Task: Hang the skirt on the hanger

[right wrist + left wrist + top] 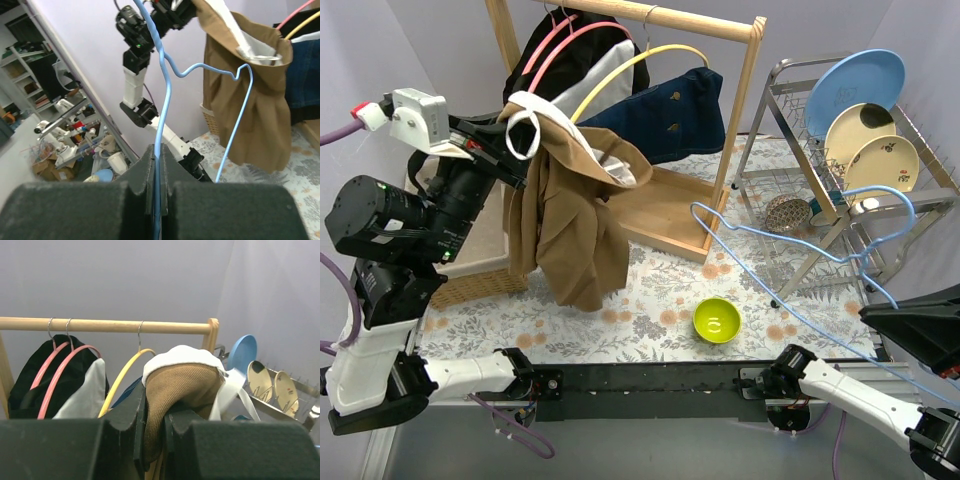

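The brown skirt [565,215] with a white lining hangs in the air at left of centre, held by its waistband. My left gripper [159,412] is shut on the waistband [182,385]; in the top view it [502,150] sits at the skirt's upper left. The light blue wire hanger [800,255] is held up at the right, its end reaching toward the skirt. My right gripper [159,165] is shut on the hanger's wire [161,120]; in the top view only its dark body shows at the right edge. The skirt also shows in the right wrist view [250,95].
A wooden garment rack [720,25] stands at the back with pink and yellow hangers, a black garment and a navy garment [665,115]. A wicker basket [475,270] is left, a dish rack [840,150] with plates right, a green bowl [717,320] in front.
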